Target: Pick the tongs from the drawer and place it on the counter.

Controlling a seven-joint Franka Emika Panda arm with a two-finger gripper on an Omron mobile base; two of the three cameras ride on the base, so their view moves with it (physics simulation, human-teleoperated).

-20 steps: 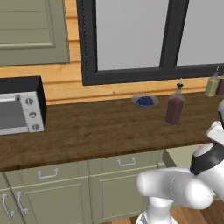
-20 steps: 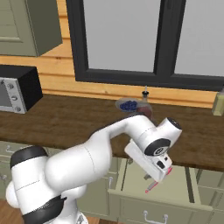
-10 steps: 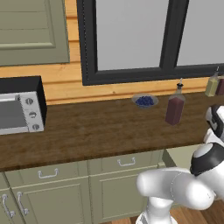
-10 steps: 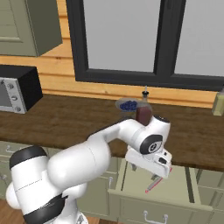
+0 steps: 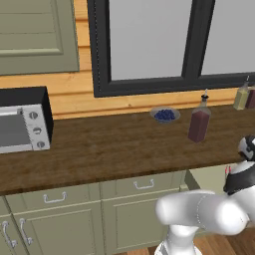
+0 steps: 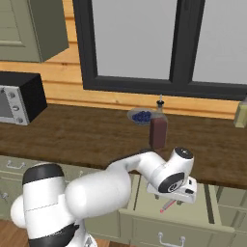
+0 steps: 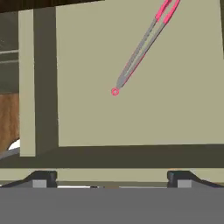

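A robot arm hangs over the open drawer below the counter, its gripper aimed down into the box. From the hand camera the tongs lie flat on the drawer floor, running from their joined, ringed end near the centre up toward one o'clock, where the pink-red grips run off the frame. The fingertips sit wide apart at the bottom edge, at seven and five o'clock, with nothing between them: the hand is released and empty.

The step in hand looks like the approach, with the pick not yet made. The next move likely calls for shifting toward one o'clock, turning the fingers across the slim arms, then descending and closing. A dark-red bottle and a bowl of blueberries occupy the counter behind.
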